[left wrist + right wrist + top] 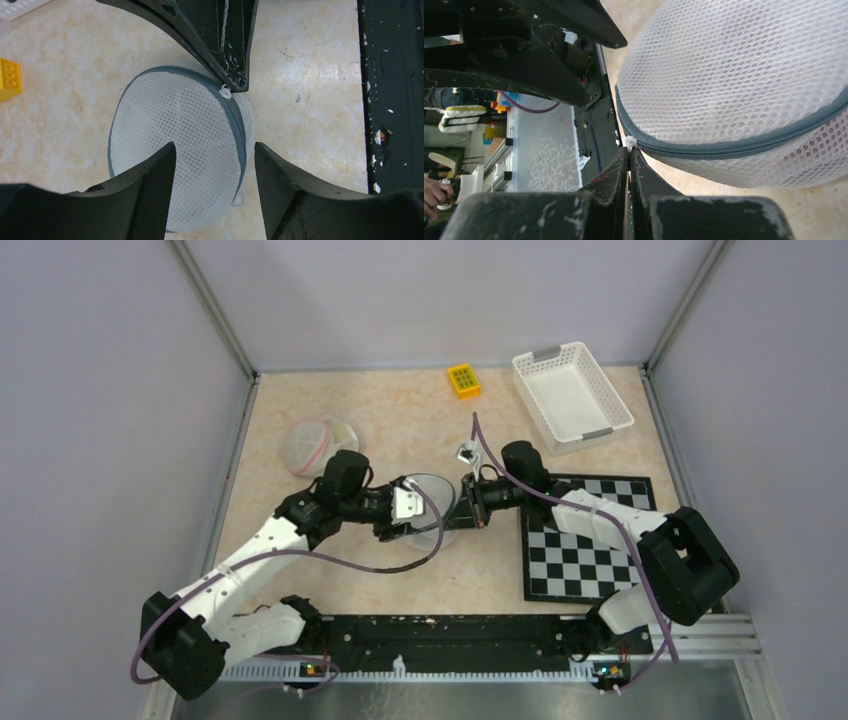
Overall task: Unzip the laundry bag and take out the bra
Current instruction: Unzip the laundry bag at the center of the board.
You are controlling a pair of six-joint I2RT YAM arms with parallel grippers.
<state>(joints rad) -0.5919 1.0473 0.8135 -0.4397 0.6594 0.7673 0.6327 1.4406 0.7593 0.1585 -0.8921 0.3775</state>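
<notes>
The laundry bag (432,508) is a round white mesh pouch with a grey-blue zipper (744,148), and it lies mid-table between both arms. My left gripper (215,147) is open, its two fingers straddling the bag's (180,145) near rim without pinching it. My right gripper (630,150) is shut on the small white zipper pull (630,142) at the bag's (744,75) edge. In the left wrist view the pull (226,92) sits at the tip of the right gripper's fingers (225,50). The zipper looks closed along its visible length. The bra is hidden from view.
A second round mesh item with pink trim (318,445) lies at the back left. At the back are a yellow brick (463,380) and a white basket (572,397). A checkerboard mat (585,538) lies under the right arm. A small object (466,452) sits behind the bag.
</notes>
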